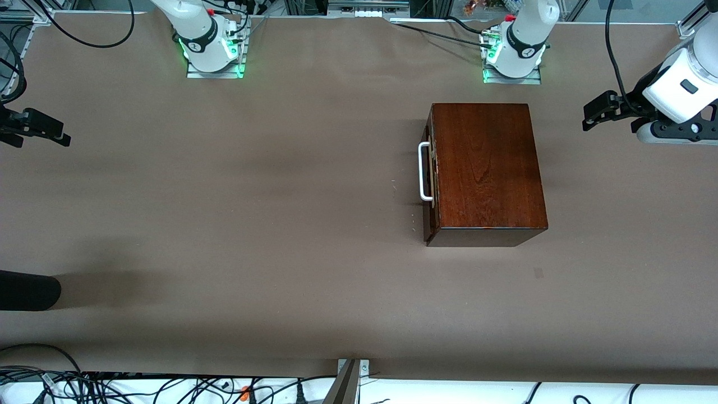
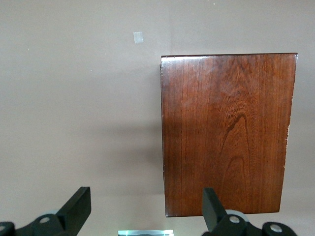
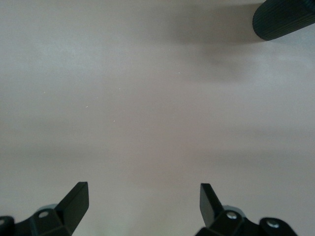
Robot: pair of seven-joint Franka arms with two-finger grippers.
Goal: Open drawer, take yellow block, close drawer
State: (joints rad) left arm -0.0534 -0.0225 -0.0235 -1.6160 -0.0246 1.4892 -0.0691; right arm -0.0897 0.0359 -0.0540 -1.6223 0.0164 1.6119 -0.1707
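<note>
The dark mahogany box [image 1: 488, 168] stands on the table toward the left arm's end. Its drawer [image 1: 431, 216] is shut, with the front and white bar handle [image 1: 424, 171] facing the right arm's end. The yellow block is hidden. My left gripper [image 1: 588, 116] is open and empty, up in the air over the table beside the box, at the left arm's end. In the left wrist view [image 2: 146, 196] the box top [image 2: 226, 132] shows below it. My right gripper [image 1: 61, 133] is open and empty over bare table at the right arm's end; the right wrist view [image 3: 143, 191] shows only table under it.
A black ribbed cylinder [image 1: 28, 290] pokes in over the table edge at the right arm's end, nearer the front camera; it also shows in the right wrist view [image 3: 284, 18]. A small tape patch [image 1: 538, 273] lies on the brown table [image 1: 252, 196]. Cables run along the edges.
</note>
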